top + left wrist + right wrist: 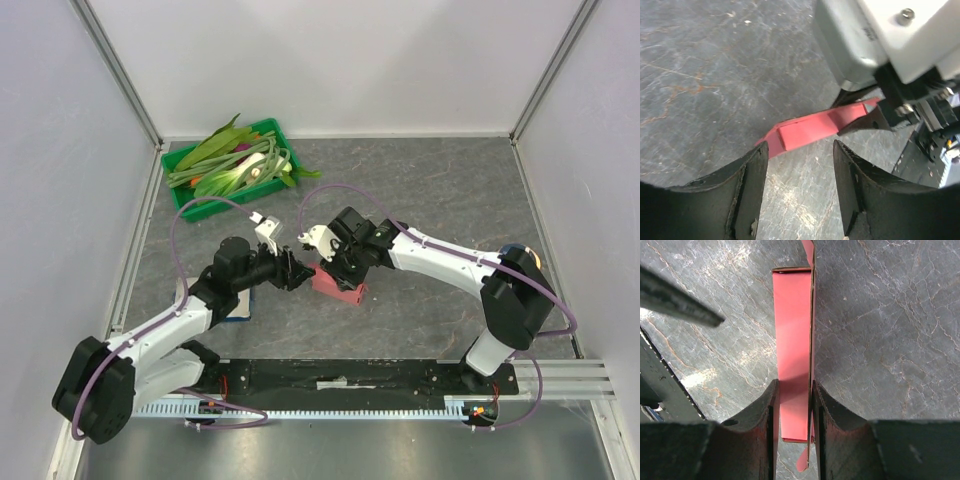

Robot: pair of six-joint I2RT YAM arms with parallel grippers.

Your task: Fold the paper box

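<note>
The paper box [338,285] lies on the grey counter [450,190] just below the middle of the overhead view, between the two arms. It is a pink-red piece of thin card, partly folded. It already forms a long, narrow box body with raised sides.

The right claw [335,265] comes in from the right of the frame and is pinching the paper box. In its own wrist view the claw [794,390] has one black finger [767,420] on each side of the red panel [792,340], close against its edges at the bottom of the frame.

The left claw [300,272] reaches in from the lower left and is spread, with nothing between its fingers. In its wrist view the claw [799,150] points at the box [805,132], which lies just past the fingertips in the middle of the frame.

A green tray [172,175] of leafy vegetables sits at the upper left, well apart from the box. A white-and-blue booklet [240,308] shows partly under the left arm.
</note>
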